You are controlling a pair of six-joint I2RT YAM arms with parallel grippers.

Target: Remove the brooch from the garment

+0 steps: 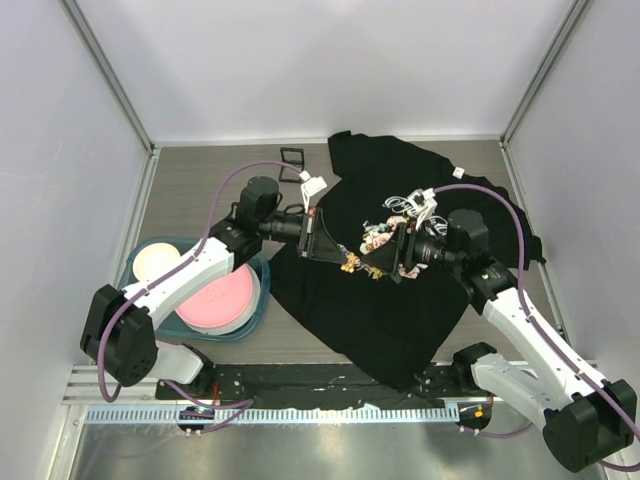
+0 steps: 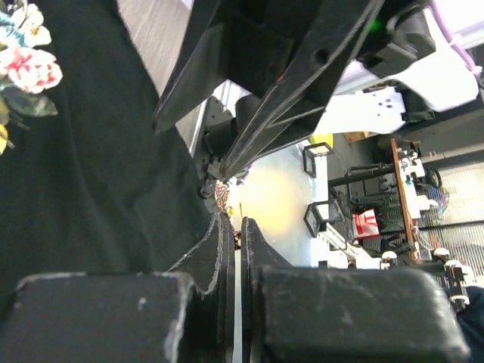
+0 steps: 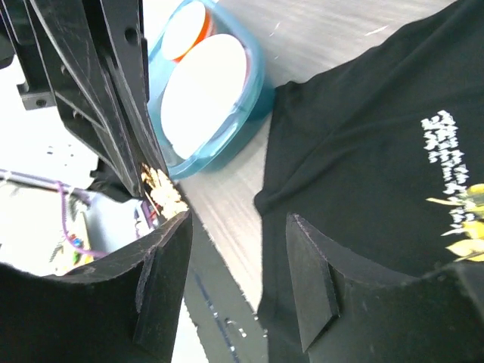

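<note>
While the blue tray (image 1: 263, 285) with its plates sits at the far left, apart from the work, the two arms meet over the chest of the black shirt (image 1: 380, 310), which lies spread on the table. The left gripper (image 2: 233, 225) has its jaws drawn together to a thin slit, and the small gold brooch (image 2: 221, 195) sits right at their tips, in the air well above the shirt. Facing it from the right, the right gripper (image 3: 238, 218) has its jaws wide apart with nothing between them.

This looks like a handover: one side pinching at the brooch, the other not yet holding. The next move probably calls for the open gripper to take the brooch, so that the left one can let go.

Which part of the brooch the left jaws pinch cannot be told. The pin and clasp are hidden, and dark fingers and glare crowd both wrist views.
</note>
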